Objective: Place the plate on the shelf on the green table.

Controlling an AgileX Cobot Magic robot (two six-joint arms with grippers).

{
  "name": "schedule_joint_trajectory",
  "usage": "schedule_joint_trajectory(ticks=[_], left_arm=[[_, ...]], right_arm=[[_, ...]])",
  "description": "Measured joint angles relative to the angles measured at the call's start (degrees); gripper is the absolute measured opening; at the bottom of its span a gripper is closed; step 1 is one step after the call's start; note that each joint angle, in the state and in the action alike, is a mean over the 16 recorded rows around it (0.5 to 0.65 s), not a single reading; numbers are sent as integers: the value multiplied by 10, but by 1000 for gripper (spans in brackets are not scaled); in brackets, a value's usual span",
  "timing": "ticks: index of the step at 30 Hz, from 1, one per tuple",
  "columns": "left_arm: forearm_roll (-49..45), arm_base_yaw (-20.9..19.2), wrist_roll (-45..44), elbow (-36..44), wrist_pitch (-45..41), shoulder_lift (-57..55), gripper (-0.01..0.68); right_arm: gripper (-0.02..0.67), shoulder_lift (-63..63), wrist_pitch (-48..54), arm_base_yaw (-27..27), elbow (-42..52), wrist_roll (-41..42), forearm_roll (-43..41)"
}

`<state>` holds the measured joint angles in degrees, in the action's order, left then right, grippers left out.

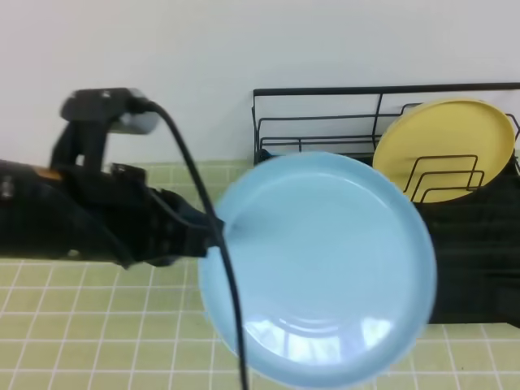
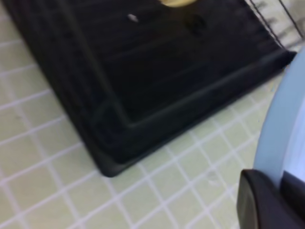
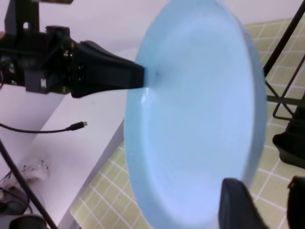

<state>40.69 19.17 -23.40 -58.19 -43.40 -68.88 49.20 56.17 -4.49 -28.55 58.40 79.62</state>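
Observation:
My left gripper reaches in from the left, shut on the left rim of the light blue plate. It holds the plate tilted in the air above the green table, in front of the black wire shelf. The left wrist view shows the plate's rim, one dark finger and the shelf's tray base below. In the right wrist view the plate fills the middle with the left gripper on its far rim. My right gripper is open just below its near rim.
A yellow plate stands upright in the shelf's wire dividers at the right. The left arm's black cable hangs across the blue plate. A white wall is behind. A white surface with a loose cable lies beyond the table edge.

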Motion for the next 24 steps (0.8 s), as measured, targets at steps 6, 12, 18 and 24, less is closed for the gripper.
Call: schedule_joint_trajectory(ticks=[6,12,18,24], left_arm=[[-8,49,20,0,13,0,0],[-8,79,30,0,20,0,0],[-4,100,33,0,25,0,0],[16,114,18,0,29,0,5]], right_arm=[[301,6,10,0,0,-1,1],[346,10,14,0,0,-2,0],[347,11,14,0,0,-2,-6],[259,11,7,0,0,3,-18]])
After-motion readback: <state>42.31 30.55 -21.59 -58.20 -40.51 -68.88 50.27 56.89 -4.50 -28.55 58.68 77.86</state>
